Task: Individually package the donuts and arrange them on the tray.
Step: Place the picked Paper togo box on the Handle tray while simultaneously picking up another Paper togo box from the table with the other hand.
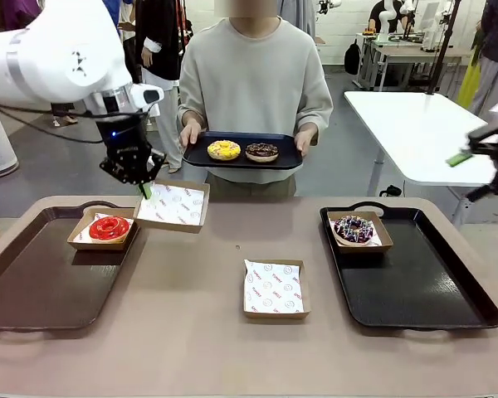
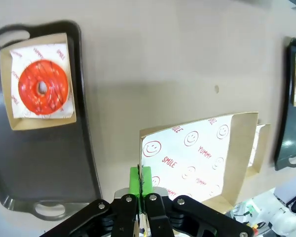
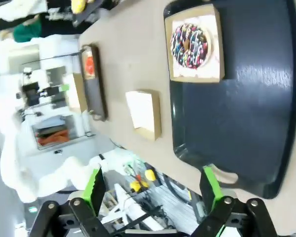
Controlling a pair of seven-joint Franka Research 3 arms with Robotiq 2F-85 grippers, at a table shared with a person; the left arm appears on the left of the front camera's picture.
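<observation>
Tan counter (image 1: pixel 191 332), person standing at far side. Left gripper (image 1: pixel 146 191) clamped on edge of empty paper-lined box (image 1: pixel 173 206), just beside left tray (image 1: pixel 33 290). Red donut (image 1: pixel 109 227) sits boxed on left tray. Sprinkled donut (image 1: pixel 354 229) boxed on right tray (image 1: pixel 423 290). Yellow donut (image 1: pixel 224 149) and chocolate donut (image 1: pixel 261 152) lie on third tray (image 1: pixel 290 157) in person's hands. Second empty box (image 1: pixel 274 288) mid-counter. Right gripper (image 3: pixel 152 185) fingers apart, holding nothing.

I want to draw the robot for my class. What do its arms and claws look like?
The left arm is fat, round and shiny white, with a grey ring, small black marks and thin black cables. The left claw is black, with a blue light above it and bright green pads on its two fingers. The right claw is black too, with green pads.
</observation>
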